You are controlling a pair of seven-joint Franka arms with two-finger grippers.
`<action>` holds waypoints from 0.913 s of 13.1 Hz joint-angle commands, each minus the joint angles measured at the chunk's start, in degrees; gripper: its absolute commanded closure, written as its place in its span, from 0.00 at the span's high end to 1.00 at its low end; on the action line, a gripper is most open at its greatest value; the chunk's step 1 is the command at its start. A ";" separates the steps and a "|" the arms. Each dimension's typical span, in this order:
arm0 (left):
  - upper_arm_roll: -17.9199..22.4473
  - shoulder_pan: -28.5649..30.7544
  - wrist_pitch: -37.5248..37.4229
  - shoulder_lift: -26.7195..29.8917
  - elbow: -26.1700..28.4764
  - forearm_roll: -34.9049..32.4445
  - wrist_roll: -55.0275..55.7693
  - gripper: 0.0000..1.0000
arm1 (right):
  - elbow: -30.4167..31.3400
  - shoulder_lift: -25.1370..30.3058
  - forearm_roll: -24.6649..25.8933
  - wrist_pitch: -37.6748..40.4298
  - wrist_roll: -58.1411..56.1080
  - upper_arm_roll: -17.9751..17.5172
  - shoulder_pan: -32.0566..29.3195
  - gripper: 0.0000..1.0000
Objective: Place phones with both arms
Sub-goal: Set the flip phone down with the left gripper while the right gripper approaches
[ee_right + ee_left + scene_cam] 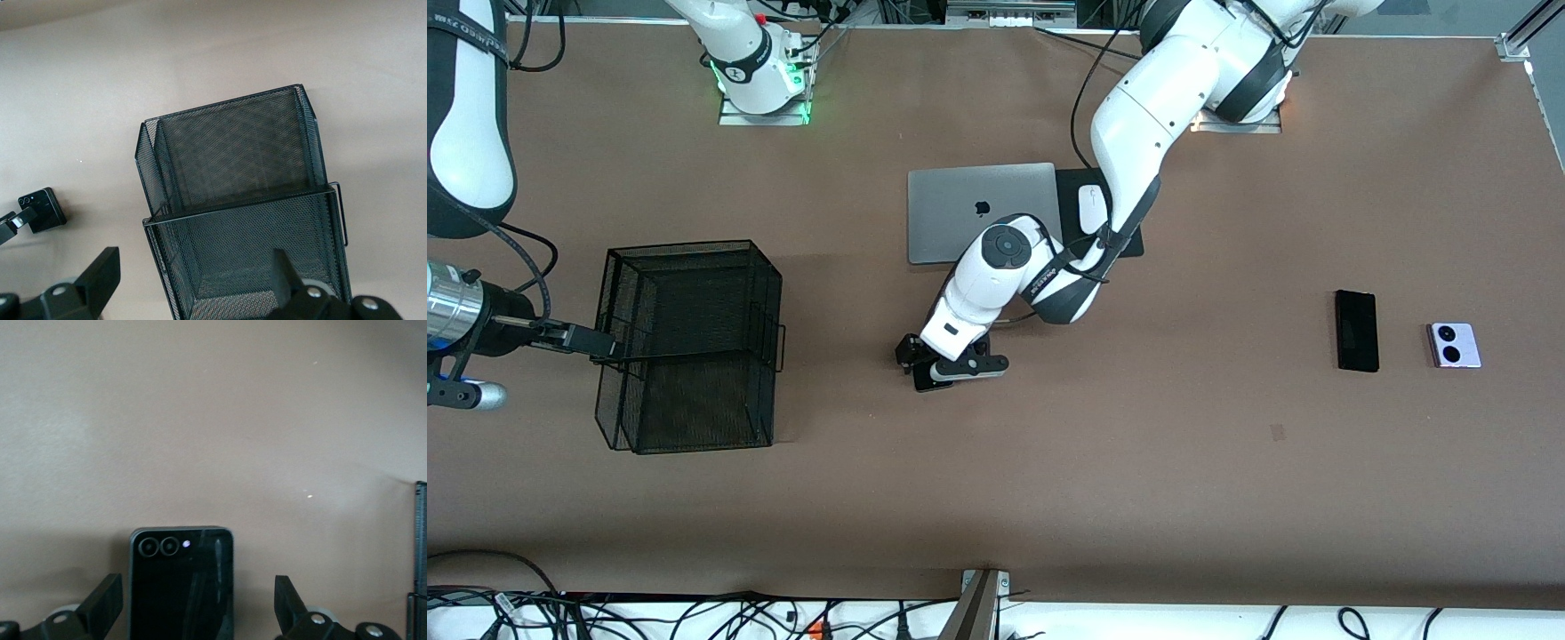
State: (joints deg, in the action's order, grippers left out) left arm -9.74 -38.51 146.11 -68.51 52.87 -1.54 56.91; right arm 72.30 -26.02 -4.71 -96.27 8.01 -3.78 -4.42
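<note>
Small black phone (pixel 181 583) between left gripper's (pixel 197 608) spread fingers (pixel 101 605)

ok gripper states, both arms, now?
Left gripper: open, fingers either side of the small black phone, not gripping.
Right gripper: open at the mesh basket, holding nothing.

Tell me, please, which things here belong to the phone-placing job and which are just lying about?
Job: small black phone between the open left claw; long black phone; lilac-white phone; right claw at the mesh basket.
Lying about: laptop; mouse; black mat.
</note>
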 commanded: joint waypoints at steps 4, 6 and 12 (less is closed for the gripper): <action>0.15 4.31 -22.14 8.11 -0.14 1.45 -11.79 1.00 | -0.41 -0.17 0.41 -2.69 3.24 -0.79 5.72 1.00; 0.24 6.85 -28.83 10.67 0.21 0.75 -17.86 1.00 | -0.32 -0.52 -0.11 -3.92 4.11 -0.88 9.06 1.00; 0.59 18.18 -39.58 24.54 18.45 0.31 -40.16 1.00 | -0.32 -8.16 1.98 -14.81 11.58 -0.70 22.06 1.00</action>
State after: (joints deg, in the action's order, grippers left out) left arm -8.98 -24.54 106.43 -53.02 58.30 -1.53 24.76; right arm 72.67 -31.34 -4.46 -108.88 17.36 -5.07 14.53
